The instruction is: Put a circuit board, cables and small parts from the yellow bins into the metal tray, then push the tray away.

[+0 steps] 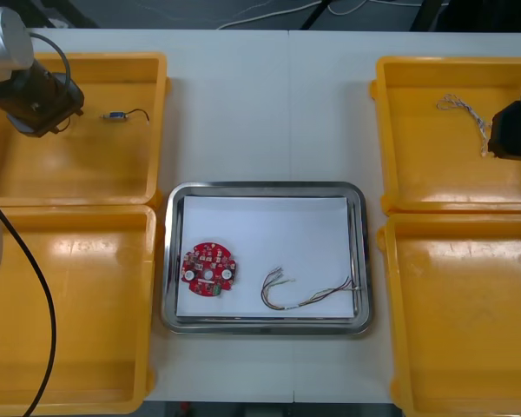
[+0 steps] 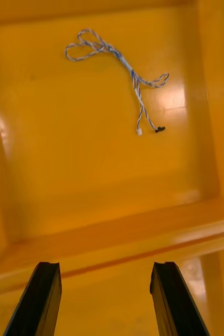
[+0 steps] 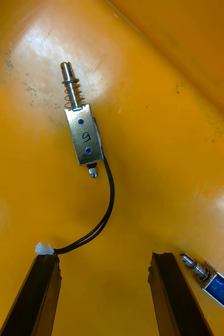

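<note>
With fingers (image 3: 43, 294) released, the left gripper (image 3: 104, 258) in the far-left yellow bin (image 1: 148, 130) should straddle the small metal part (image 3: 81, 134) across its body; the right gripper (image 2: 105, 265), also released, is moving at far right.

You see yellow bins (image 1: 69, 165), a red board (image 1: 207, 268) and a shiny tray (image 1: 168, 261), white inside. The far right cable (image 2: 123, 60) is twisted blue and white. The silver part (image 3: 82, 137) has blue dots and a black wire (image 3: 110, 199).

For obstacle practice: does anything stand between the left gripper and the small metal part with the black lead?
Nothing visible: between the open left gripper and the small metal part lie only its lead and bin floor.
</note>
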